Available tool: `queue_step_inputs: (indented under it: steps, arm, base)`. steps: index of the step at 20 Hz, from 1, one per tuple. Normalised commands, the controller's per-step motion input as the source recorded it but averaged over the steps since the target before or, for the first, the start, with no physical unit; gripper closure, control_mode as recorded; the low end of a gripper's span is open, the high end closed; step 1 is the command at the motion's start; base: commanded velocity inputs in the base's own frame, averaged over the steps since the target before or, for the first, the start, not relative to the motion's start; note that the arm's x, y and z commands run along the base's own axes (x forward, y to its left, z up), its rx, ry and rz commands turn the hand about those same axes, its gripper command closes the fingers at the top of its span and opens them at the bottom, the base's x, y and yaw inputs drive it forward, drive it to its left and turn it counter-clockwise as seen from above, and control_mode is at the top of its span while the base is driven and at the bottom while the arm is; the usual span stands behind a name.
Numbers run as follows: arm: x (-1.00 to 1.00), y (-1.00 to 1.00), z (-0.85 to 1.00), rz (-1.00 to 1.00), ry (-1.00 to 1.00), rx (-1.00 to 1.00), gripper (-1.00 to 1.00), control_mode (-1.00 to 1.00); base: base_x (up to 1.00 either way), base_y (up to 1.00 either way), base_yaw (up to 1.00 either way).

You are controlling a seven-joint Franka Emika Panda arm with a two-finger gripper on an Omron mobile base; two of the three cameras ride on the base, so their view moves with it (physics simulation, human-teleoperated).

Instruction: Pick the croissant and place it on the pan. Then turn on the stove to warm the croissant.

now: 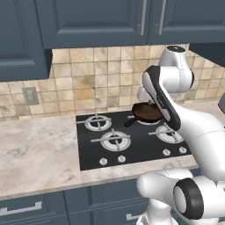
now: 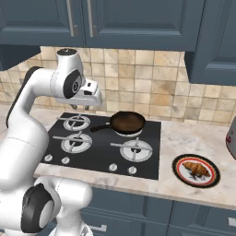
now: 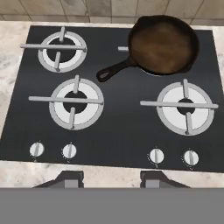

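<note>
My fingers (image 3: 110,177): open, empty, above stove (image 3: 118,122).
Pan (image 3: 162,43): on stove's back burner.
Croissant (image 2: 195,169): on plate (image 2: 179,162), right of stove.

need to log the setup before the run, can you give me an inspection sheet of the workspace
surface: light marbled counter around the stove.
job's things: pan sits empty on the stove's back right burner, handle toward the middle; croissant lies on a dark red-rimmed plate on the counter right of the stove.
clutter: grey appliance partly in view at the counter's right edge.
grippers: gripper above the stove, open, fingers holding nothing.
cables: nothing seen.
surroundings: tan tiled backsplash, dark blue cabinets above and below, wall outlet.
</note>
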Motion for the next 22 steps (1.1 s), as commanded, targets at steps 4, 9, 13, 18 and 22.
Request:
queue_step_inputs:
  steps: [4,9,13,18,22]
  arm:
    - [-0.03,-0.04,-0.02,0.0,0.0,0.0,-1.0,-1.0]
    - [-0.08,-0.17,-0.07,0.0,0.0,0.0,-1.0,-1.0]
    - [-0.08,-0.18,-0.12,0.0,0.0,0.0,-1.0,-1.0]
    - [-0.16,-0.2,-0.16,0.0,0.0,0.0,-1.0,-1.0]
    - [-0.25,-0.21,-0.17,0.0,0.0,0.0,-1.0,-1.0]
  base:
    - [0.0,0.0,0.0]
    - [0.0,0.0,0.0]
    - [0.0,0.0,0.0]
    - [0.0,0.0,0.0]
    - [0.0,0.0,0.0]
